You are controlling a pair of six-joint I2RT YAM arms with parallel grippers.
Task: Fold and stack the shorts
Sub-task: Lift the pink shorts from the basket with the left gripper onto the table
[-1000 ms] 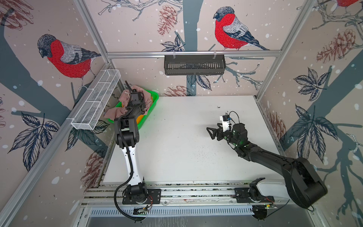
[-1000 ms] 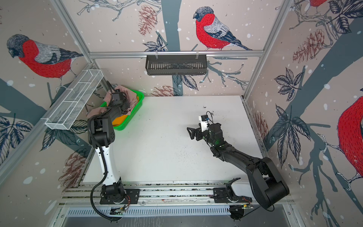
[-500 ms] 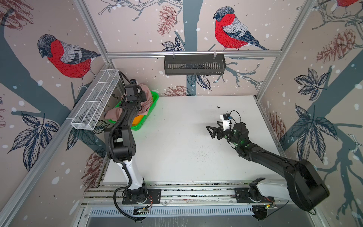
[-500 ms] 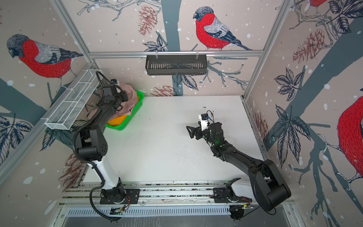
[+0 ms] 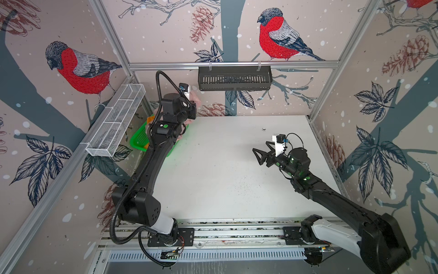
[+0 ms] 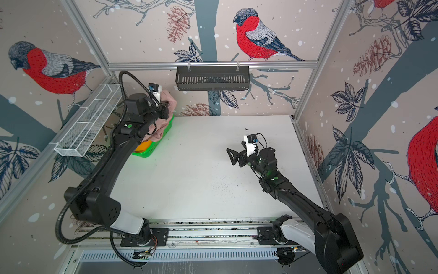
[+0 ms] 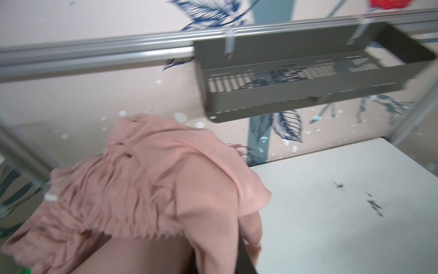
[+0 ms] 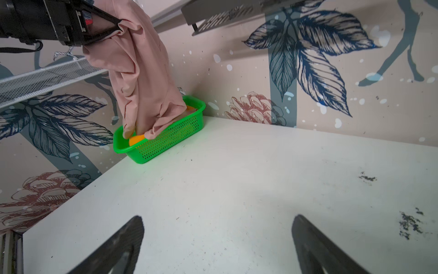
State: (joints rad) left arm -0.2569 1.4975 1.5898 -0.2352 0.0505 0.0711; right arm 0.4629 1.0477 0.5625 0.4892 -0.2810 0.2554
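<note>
My left gripper (image 8: 117, 24) is shut on the dusty pink shorts (image 8: 142, 71) and holds them high over the green basket (image 8: 166, 141) at the table's back left corner. The fabric hangs down in a long bunch, with its lower end still inside the basket. In the left wrist view the pink shorts (image 7: 154, 178) drape over the jaws, and only parts of both dark fingers show. The orange shorts (image 8: 136, 140) lie in the basket under the pink ones. My right gripper (image 5: 257, 154) hovers open and empty over the right half of the table, pointing left.
A black slotted shelf (image 5: 234, 78) hangs on the back rail, close above and to the right of the raised left gripper. A white wire basket (image 5: 116, 121) is mounted on the left wall. Dark specks (image 8: 410, 223) dot the white table (image 5: 213, 180).
The left arm has risen and swung a little right, pulling the pink shorts up out of the basket. The right arm has risen a little.
</note>
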